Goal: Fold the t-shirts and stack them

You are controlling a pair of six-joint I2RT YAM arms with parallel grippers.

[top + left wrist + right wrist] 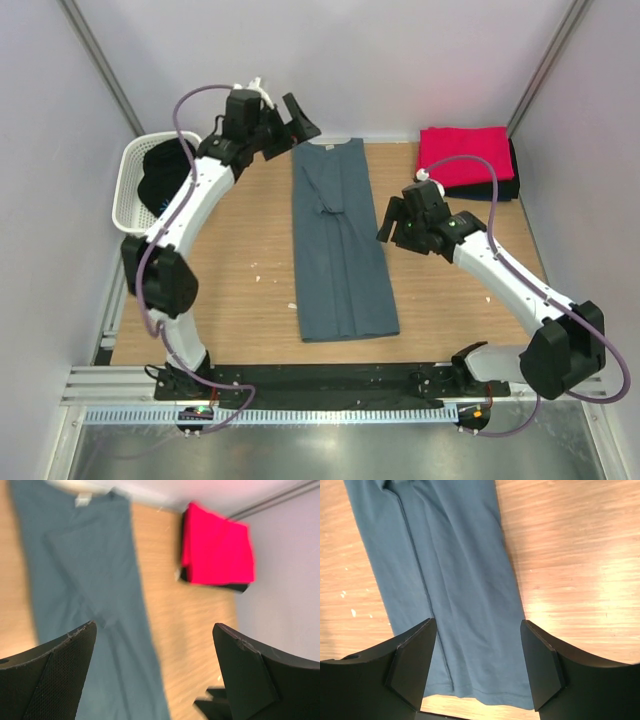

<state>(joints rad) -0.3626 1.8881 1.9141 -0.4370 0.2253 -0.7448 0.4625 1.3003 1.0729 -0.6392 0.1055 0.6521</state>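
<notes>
The slate blue-grey t-shirt [338,245] lies flat on the table as a long narrow strip, both sides folded in, collar at the far end. It also shows in the left wrist view [85,580] and the right wrist view [455,580]. A folded red t-shirt [463,156] sits on a folded black one [505,188] at the far right; the red one shows in the left wrist view [216,550]. My left gripper [297,122] is open and empty above the collar end. My right gripper [392,226] is open and empty, just right of the strip's middle.
A white perforated basket [133,176] stands at the far left with dark cloth [165,175] inside. The table's wood surface [240,270] lies bare on both sides of the strip. Grey walls close in the back and sides.
</notes>
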